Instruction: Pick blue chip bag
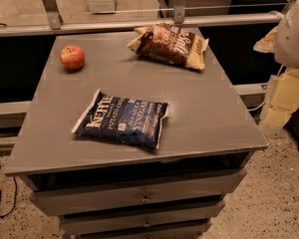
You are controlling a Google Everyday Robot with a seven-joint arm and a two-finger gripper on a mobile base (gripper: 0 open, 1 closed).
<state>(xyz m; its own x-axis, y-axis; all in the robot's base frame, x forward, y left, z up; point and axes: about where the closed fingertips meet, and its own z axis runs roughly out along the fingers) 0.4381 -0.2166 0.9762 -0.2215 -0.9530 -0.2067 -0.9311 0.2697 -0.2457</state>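
The blue chip bag [122, 119] lies flat on the grey table top [204, 108], near the front and a little left of the middle. It is dark navy with white "Kettle" lettering and white end seams. It is free, with nothing touching it. My gripper is in view. It and a white rounded part of the arm [291, 31] show at the upper right edge, off to the right of the table and well away from the bag.
A brown-and-cream chip bag [170, 45] lies at the table's back right. A red apple [72, 57] sits at the back left. Drawers [139, 195] are under the top. A metal rail [139, 23] runs behind the table. A cable [0, 188] lies on the floor at the left.
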